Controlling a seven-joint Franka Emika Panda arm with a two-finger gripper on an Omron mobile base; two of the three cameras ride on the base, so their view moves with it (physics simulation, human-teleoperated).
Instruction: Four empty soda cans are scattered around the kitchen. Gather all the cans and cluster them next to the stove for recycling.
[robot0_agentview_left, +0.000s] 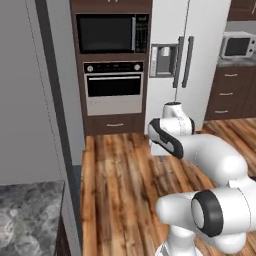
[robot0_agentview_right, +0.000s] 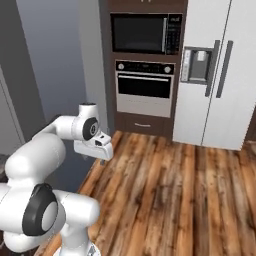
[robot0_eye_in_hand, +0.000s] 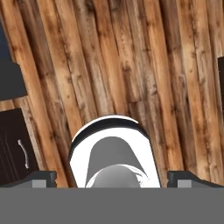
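The soda cans and the stove are out of view. My gripper (robot0_eye_in_hand: 116, 178) hangs folded in close to the arm and points down at the wooden floor (robot0_eye_in_hand: 131, 65). Its two dark fingertips (robot0_eye_in_hand: 43, 177) stand wide apart at the bottom corners of the hand view, open, with nothing between them. In the right base view the white hand (robot0_agentview_right: 94, 144) sits at mid-height over the floor's left edge.
Ahead stands a dark cabinet column with a built-in microwave (robot0_agentview_left: 111, 32) above a wall oven (robot0_agentview_left: 114, 92). A white fridge (robot0_agentview_left: 200, 50) is to its right, then drawers (robot0_agentview_left: 230, 92) under a countertop microwave (robot0_agentview_left: 239, 46). A grey wall (robot0_agentview_left: 30, 100) and a granite counter corner (robot0_agentview_left: 30, 215) close off the left.
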